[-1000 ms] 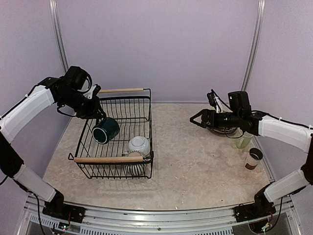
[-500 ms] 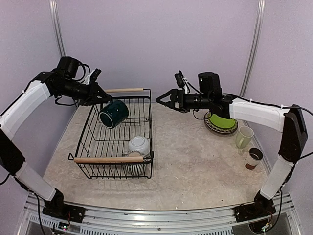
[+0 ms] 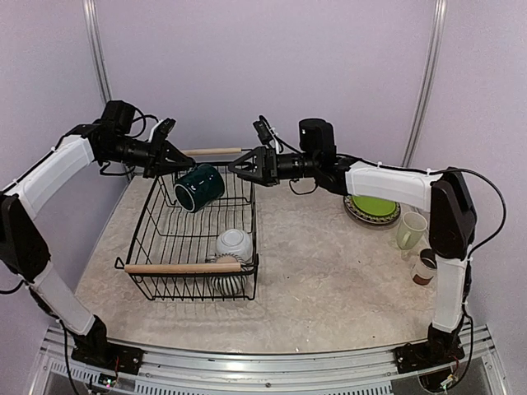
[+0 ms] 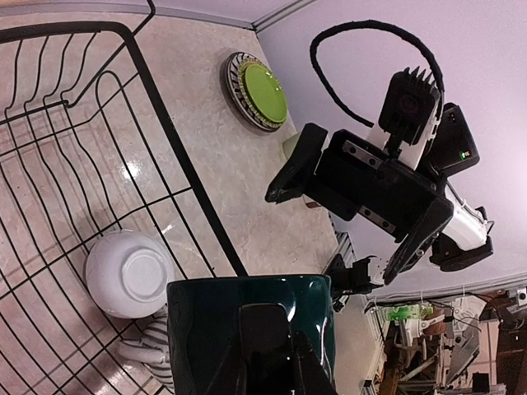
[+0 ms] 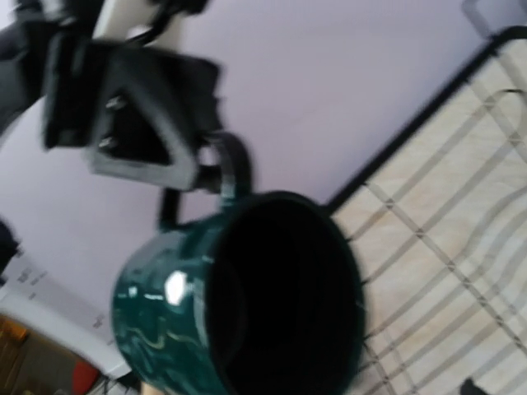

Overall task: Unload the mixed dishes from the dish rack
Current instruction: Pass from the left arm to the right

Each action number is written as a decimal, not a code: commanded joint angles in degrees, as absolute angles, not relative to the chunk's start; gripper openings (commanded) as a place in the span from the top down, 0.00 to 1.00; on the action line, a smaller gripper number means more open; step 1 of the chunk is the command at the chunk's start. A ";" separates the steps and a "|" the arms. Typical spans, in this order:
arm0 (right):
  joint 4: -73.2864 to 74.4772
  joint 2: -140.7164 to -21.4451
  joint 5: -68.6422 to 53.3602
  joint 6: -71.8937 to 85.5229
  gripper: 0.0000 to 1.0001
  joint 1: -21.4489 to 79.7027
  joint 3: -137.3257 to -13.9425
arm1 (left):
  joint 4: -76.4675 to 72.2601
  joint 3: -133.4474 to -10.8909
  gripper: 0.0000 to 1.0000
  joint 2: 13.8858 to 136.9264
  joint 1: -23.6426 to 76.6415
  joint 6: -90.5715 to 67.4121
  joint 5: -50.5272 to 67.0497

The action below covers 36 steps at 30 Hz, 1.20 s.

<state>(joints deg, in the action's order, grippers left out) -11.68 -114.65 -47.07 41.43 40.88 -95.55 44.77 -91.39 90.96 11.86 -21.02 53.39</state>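
**Dark teal mug held on its side above the dish rack**

Top external view. The left gripper grasps the dark teal mug by its handle, holding it in the air above the far part of the dish rack. The mug lies tilted, its long axis roughly horizontal, mouth turned toward the lower left. The right gripper hovers just beside the mug, fingers spread and released. In the rack's near end sit the white bowl, upside down, and a striped dish beneath it. On the tabletop to the right lie the lime-green plate, the pale green mug and the white cup with a brown base.

Left wrist view. The mug fills the lower frame, clamped by the gripper; the right gripper faces it, open.

Right wrist view. The mug's dark mouth faces the camera, handle uppermost in the left gripper. The picture is blurred.
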 commanded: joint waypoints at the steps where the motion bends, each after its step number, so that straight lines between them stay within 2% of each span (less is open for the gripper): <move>1: -15.31 -118.95 -53.98 41.18 0.00 43.50 -100.20 | 41.09 -91.58 1.00 92.54 11.60 -22.56 61.37; 6: -18.01 -122.11 -57.50 42.50 0.02 45.35 -102.93 | 39.73 -91.16 1.00 94.57 11.67 -23.88 63.97; 13: -31.91 -125.37 -59.82 54.15 0.16 46.91 -102.44 | 38.14 -91.56 1.00 96.94 12.25 -24.87 66.97; 18: -48.28 -127.27 -58.63 67.64 0.33 46.93 -99.90 | 38.41 -91.48 1.00 98.23 12.90 -24.61 67.75; 22: -58.73 -129.40 -58.26 76.43 0.52 46.94 -99.16 | 38.85 -91.51 1.00 98.89 12.90 -24.61 67.77; 25: -59.64 -130.16 -57.31 78.12 0.73 46.93 -99.29 | 39.09 -91.90 1.00 99.38 12.91 -24.82 67.79; 30: -54.58 -129.27 -55.67 75.12 1.00 46.87 -99.63 | 40.22 -93.12 1.00 100.44 12.92 -25.03 67.39; 36: -45.87 -126.63 -53.50 68.73 1.00 46.27 -99.99 | 42.60 -94.88 1.00 99.87 12.67 -24.52 64.11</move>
